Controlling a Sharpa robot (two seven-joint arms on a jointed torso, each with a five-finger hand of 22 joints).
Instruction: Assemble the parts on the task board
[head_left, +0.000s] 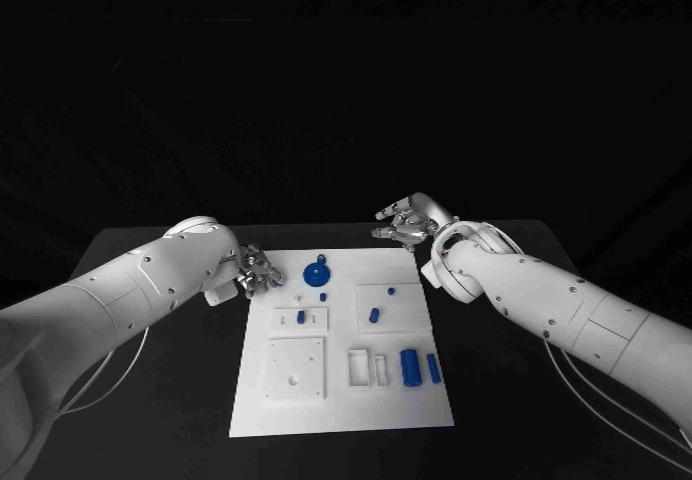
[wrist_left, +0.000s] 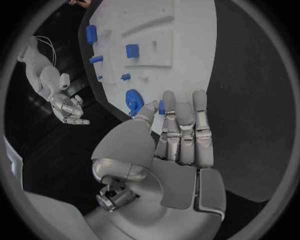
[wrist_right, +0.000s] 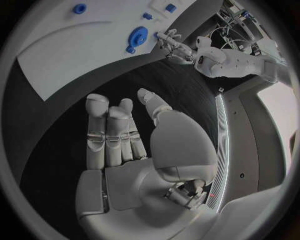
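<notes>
On the white rectangular task board (head_left: 340, 395), near its far edge, lies the blue round gear-like part (head_left: 317, 271), flat on the plate. Nearer me sit a small blue peg (head_left: 300, 317) in a raised white block and a second blue peg (head_left: 374, 315) on the neighbouring block. Two longer blue cylinders (head_left: 410, 367) lie side by side in the near right section, long axes running toward and away from me.

My left hand (head_left: 255, 272) hovers at the board's left edge, just beside the gear-like part and apart from it. In the left wrist view my left-hand fingers (wrist_left: 186, 131) are extended, close together, and hold a small blue part between thumb and index finger; the gear-like part (wrist_left: 134, 100) lies just beyond the fingertips.

My right hand (head_left: 411, 222) hangs past the board's far right corner, over the black table (head_left: 144, 250), fingers straight and empty (wrist_right: 112, 135). It stands farther from the gear-like part than my left.

Judgement: the left hand is better placed; a short reach forward and inward should meet the gear-like part.
</notes>
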